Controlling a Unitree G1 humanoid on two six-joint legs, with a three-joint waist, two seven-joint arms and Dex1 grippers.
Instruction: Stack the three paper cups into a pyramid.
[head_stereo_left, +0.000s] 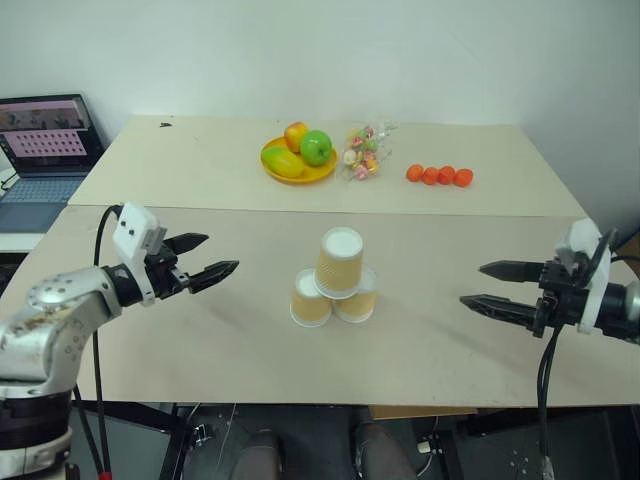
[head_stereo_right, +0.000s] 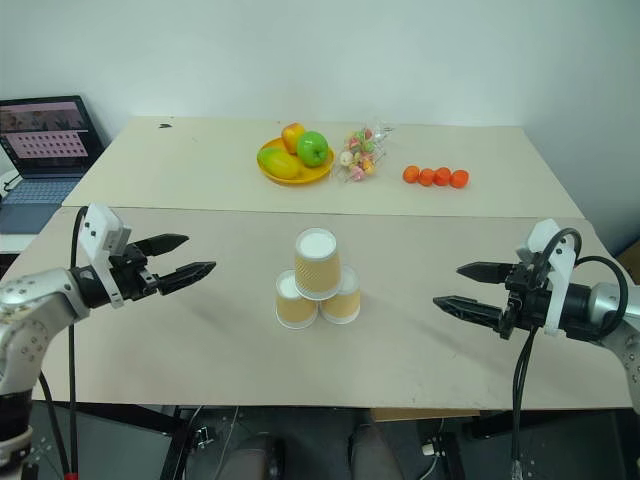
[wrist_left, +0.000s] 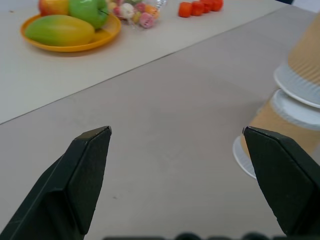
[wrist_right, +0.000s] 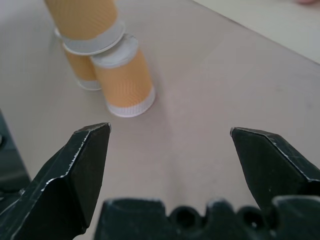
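Black-fingered, the left end effector (head_stereo_left: 200, 258) and right end effector (head_stereo_left: 487, 285) hung open and empty either side of the three paper cups (head_stereo_left: 335, 278), stacked mid-surface between them, the left seemingly slightly nearer; fruit plate (head_stereo_left: 299, 156) lay beyond.

So the setup is two pale beige tables pushed together, a near table (head_stereo_left: 200, 340) and a far table (head_stereo_left: 200, 160) behind it, with a visible seam between them. On the near one, roughly in the middle, sit the three paper cups (head_stereo_left: 335, 280), upside down: two side by side touching the tabletop, the third resting on top of both. The far one has a yellow plate of fruit (head_stereo_left: 298, 158), a clear bag of candy (head_stereo_left: 362, 152) just beside it, and a row of small orange balls (head_stereo_left: 439, 176) further right.
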